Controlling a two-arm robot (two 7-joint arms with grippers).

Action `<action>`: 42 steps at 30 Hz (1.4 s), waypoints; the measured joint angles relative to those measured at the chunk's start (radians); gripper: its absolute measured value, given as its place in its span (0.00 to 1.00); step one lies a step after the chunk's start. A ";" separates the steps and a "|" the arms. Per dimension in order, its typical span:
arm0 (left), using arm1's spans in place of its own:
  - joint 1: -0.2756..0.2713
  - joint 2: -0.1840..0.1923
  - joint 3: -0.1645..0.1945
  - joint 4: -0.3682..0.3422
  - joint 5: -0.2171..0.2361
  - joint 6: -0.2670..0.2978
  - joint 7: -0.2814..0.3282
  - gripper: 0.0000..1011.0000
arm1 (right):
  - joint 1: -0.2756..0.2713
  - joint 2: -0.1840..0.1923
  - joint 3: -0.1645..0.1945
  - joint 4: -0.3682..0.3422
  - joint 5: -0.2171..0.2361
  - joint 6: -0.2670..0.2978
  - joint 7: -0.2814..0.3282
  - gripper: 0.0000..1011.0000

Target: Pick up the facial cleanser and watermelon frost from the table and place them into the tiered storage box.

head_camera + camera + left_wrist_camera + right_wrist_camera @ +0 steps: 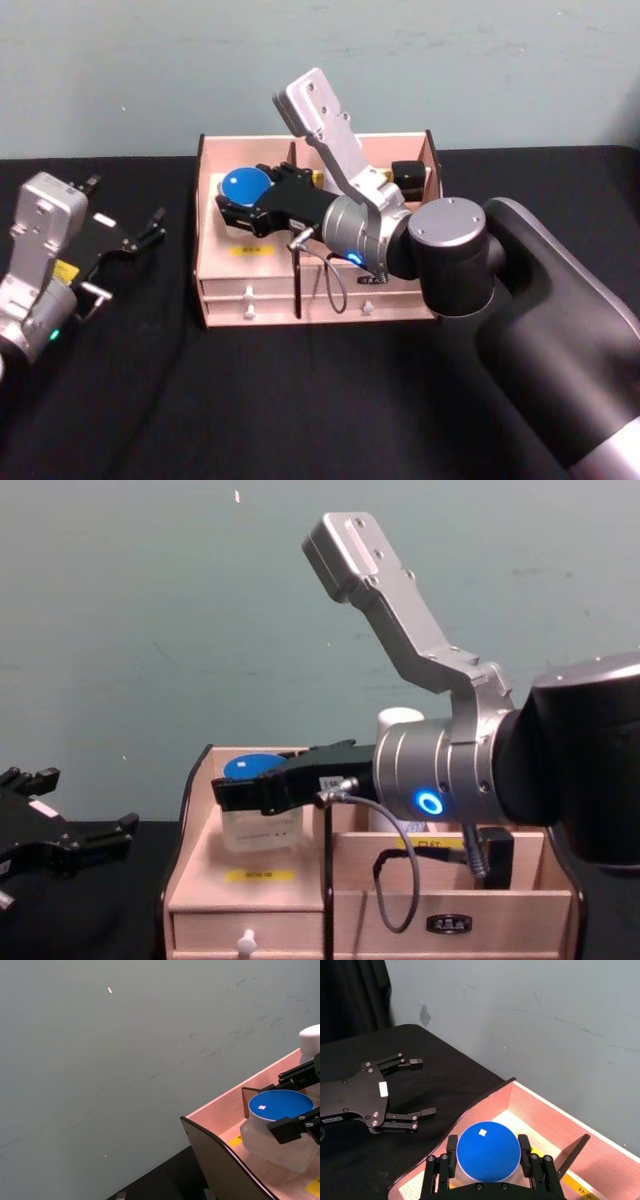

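Blue-lidded jar (488,1151): translucent white body, round blue cap; I'm taking it for one of the two task items, can't say which. It's sitting low in the left rear compartment of the tiered storage box (228,272), close to the left wall; whether it's resting on the floor I can't tell.
Right gripper (488,1156): I'm reaching it over the box from the right, fingers (451,1152) closed on either side of the jar just under the cap, holding it.
Step in hand: I'm judging this as the placing, nearly finished. To do it well I'm aiming to keep the jar upright, settle it onto the compartment floor, then open just enough to clear the cap and lift straight up, staying off the left wall and the divider (571,1153).
Box contents: white-capped bottle (401,720) standing behind the right arm near the middle, possibly the other task item; dark block (409,172) in the right rear compartment. Front is carrying white-knobbed drawers, all closed.
Left gripper (125,234): I'm keeping it idle over the black table (300,400), left of the box, well apart, fingers spread wide and empty.
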 joint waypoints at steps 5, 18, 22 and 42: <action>0.000 0.000 0.000 0.000 0.000 0.000 0.000 0.99 | 0.001 -0.005 0.001 0.008 -0.011 0.005 -0.001 0.73; 0.000 0.000 0.000 0.000 0.000 0.000 0.000 0.99 | 0.003 -0.011 0.004 0.020 -0.025 0.013 -0.007 0.73; 0.000 0.000 0.000 0.000 0.000 0.000 0.000 0.99 | 0.003 -0.010 0.004 0.019 -0.024 0.012 -0.006 0.80; 0.000 0.000 0.000 0.000 0.000 0.000 0.000 0.99 | -0.066 0.038 0.020 -0.112 -0.026 -0.036 0.012 0.99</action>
